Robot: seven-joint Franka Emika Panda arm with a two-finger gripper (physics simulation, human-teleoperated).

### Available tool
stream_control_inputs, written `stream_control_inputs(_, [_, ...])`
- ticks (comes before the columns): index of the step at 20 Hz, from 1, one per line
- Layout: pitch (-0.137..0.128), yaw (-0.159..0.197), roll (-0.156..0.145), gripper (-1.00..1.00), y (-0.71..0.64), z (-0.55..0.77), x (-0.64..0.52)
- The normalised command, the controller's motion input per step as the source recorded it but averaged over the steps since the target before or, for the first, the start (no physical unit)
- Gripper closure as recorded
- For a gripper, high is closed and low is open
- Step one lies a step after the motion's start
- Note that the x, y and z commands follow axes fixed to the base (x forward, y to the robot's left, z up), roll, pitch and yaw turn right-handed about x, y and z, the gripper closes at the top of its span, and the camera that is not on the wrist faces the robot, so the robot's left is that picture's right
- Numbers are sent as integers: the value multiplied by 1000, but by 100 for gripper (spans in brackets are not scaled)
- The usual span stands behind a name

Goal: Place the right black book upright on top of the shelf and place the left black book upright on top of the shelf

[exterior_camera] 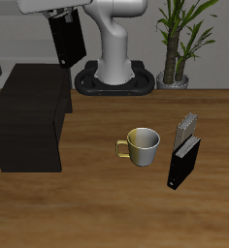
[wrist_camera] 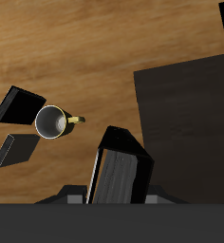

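Note:
My gripper (exterior_camera: 62, 17) is shut on the right black book (exterior_camera: 67, 41) and holds it high in the air, hanging down, above the back edge of the shelf (exterior_camera: 29, 116). In the wrist view the held book (wrist_camera: 119, 176) shows its pale page edges between my fingers, over the edge of the shelf's flat top (wrist_camera: 190, 104). The left black book (exterior_camera: 182, 163) stands upright on the table beside the mug, nearer the front edge; it also shows in the wrist view (wrist_camera: 19, 102).
A pale yellow mug (exterior_camera: 143, 145) stands mid-table, also in the wrist view (wrist_camera: 50, 121). A smaller grey book (exterior_camera: 187, 128) stands just behind the left black book. A potted plant (exterior_camera: 179, 44) and the robot base (exterior_camera: 116, 73) are at the back.

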Motion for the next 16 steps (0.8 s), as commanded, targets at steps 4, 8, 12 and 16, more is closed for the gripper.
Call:
stream_control_inputs(4, [15,12,-30,100,-473,26,-54])
stream_control_inputs(8, [-19,45,-54,100,-376,-22,-2])
stream_control_inputs(12, [7,6,-38,100,-425,-114,22])
stream_control_inputs(16, [30,-2,-29,100,-240,-102,0])
